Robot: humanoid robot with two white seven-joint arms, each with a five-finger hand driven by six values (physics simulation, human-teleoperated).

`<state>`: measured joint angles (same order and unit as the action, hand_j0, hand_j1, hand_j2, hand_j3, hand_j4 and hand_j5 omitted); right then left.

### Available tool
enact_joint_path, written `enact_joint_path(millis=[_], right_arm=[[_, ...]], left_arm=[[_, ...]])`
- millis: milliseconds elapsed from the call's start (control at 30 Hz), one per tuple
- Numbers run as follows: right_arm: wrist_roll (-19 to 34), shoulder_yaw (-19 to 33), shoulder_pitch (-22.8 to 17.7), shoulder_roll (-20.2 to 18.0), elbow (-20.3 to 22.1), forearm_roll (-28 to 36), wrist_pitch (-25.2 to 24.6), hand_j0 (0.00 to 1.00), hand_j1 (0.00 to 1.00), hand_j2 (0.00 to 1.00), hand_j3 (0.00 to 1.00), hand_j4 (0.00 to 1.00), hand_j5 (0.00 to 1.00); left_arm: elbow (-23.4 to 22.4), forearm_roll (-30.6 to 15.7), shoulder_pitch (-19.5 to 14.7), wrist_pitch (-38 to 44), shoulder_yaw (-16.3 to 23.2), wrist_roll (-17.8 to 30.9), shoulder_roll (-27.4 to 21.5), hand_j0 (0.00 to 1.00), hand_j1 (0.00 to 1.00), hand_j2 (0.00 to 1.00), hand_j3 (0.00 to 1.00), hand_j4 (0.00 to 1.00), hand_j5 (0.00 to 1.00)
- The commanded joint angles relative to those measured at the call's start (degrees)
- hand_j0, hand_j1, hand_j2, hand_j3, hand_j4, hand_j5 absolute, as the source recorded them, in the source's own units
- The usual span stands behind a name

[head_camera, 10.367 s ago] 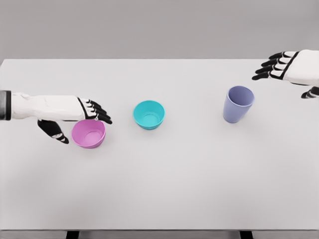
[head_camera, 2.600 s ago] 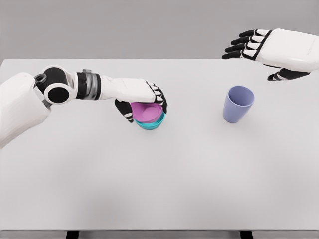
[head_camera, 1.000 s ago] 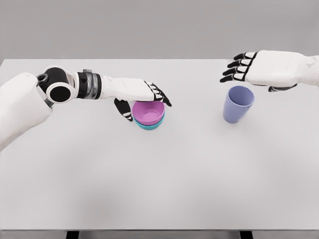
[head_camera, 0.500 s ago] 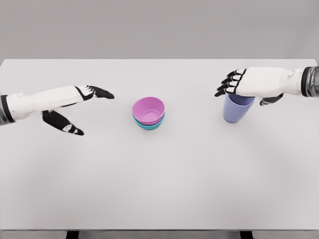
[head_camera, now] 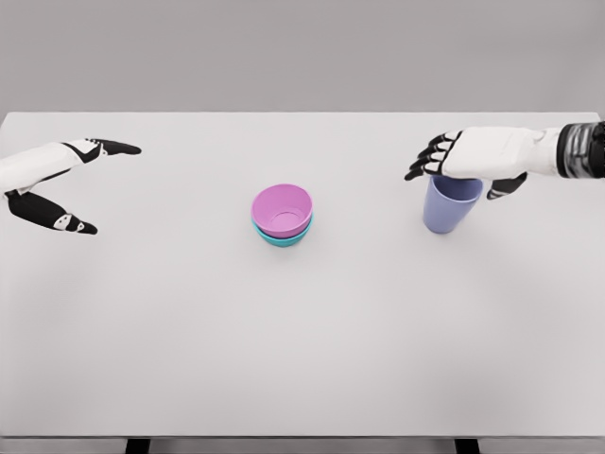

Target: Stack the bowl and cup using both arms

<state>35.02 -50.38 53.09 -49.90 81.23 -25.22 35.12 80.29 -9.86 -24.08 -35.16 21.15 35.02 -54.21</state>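
A pink bowl [head_camera: 282, 208] sits nested inside a teal bowl [head_camera: 284, 237] at the middle of the white table [head_camera: 302, 331]. To the right stands an upright lavender cup [head_camera: 450, 210]. My right hand [head_camera: 454, 159] hovers just over the cup's rim, fingers spread toward the left and thumb at the cup's right side, not closed on it. My left hand [head_camera: 66, 184] is at the far left edge, open, fingers stretched out, holding nothing.
The table's front edge runs along the bottom of the view, with dark legs [head_camera: 138, 445] showing below it. A grey wall lies behind the far edge.
My left hand let go of the pink bowl, now nested in the teal one, and drew back to the far left. My right hand came down over the cup's rim.
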Motion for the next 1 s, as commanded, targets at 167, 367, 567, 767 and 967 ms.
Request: enact_joint_path(millis=[167,367,567,767,967], right_arm=[[0.0,-1.7,0.0,0.8,-3.2,0.2,-0.1,1.00,1.00,1.00,1.00,1.00,1.00],[0.0,-1.7,0.1,1.1,-3.6,0.2,-0.1,1.00,1.00,1.00,1.00,1.00,1.00],[0.0,-1.7,0.1,2.0,-4.4,0.3,-0.1,0.83,0.83,0.83,0.83,0.83,0.83],[0.0,-1.7,0.5,2.8,-5.1,0.4,-0.1,0.72,0.72,0.72,0.72,0.72,0.72],[0.0,-1.0,1.5,3.7,-5.2,0.4,-0.1,0.68,0.68,0.68,0.68,0.68,0.68]], left_arm=[[-0.3,-0.4,0.1,0.2,-0.1,0.0,0.4,1.00,1.00,1.00,1.00,1.00,1.00],[-0.3,-0.4,0.1,0.2,-0.1,0.0,0.6,1.00,1.00,1.00,1.00,1.00,1.00],[-0.3,-0.4,0.1,0.2,-0.2,0.0,1.4,1.00,1.00,1.00,1.00,1.00,1.00],[-0.7,-0.4,0.1,0.2,-0.2,0.0,1.7,1.00,1.00,1.00,1.00,1.00,1.00],[-1.1,-0.4,0.1,0.2,-0.2,0.0,1.8,1.00,1.00,1.00,1.00,1.00,1.00]])
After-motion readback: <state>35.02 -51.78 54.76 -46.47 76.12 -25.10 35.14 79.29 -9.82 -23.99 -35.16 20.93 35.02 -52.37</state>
